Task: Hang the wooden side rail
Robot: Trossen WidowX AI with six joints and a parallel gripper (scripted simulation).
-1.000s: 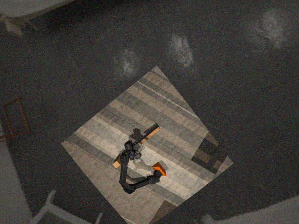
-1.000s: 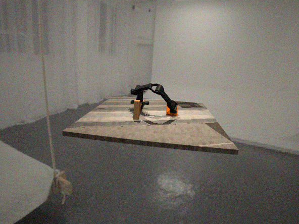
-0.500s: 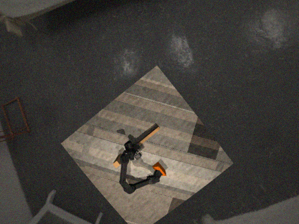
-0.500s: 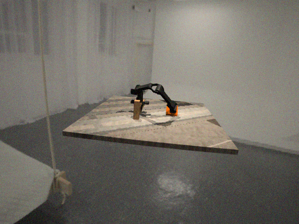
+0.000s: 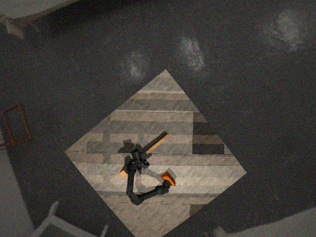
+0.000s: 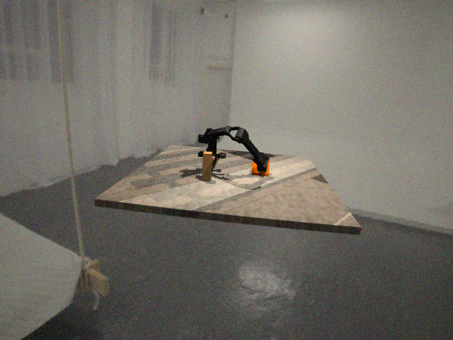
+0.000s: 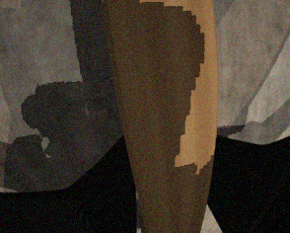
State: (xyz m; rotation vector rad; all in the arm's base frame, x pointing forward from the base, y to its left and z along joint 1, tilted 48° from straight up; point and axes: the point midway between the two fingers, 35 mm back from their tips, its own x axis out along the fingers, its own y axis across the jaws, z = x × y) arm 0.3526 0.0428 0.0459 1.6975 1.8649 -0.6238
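Note:
The wooden side rail (image 5: 158,144) (image 6: 216,163) (image 7: 158,74) runs from my gripper toward the middle of the table in the top view, partly in dark shadow. My gripper (image 5: 139,161) (image 7: 152,134) is shut on the rail, with a black finger on each side of it in the wrist view. The headboard post (image 5: 123,173) (image 6: 206,166) stands upright at the rail's near end, just beyond the gripper. Hooks, pins and slot are hidden or too small to see. Whether the hooks sit on the pins, and whether the rail's far end touches the table, I cannot tell.
The arm's orange base (image 5: 168,178) (image 6: 260,168) stands on the patterned table (image 5: 213,171) (image 6: 268,203). The arm (image 5: 129,182) (image 6: 249,147) bends from the base around to the post and rail. Dark shadows lie around the gripper.

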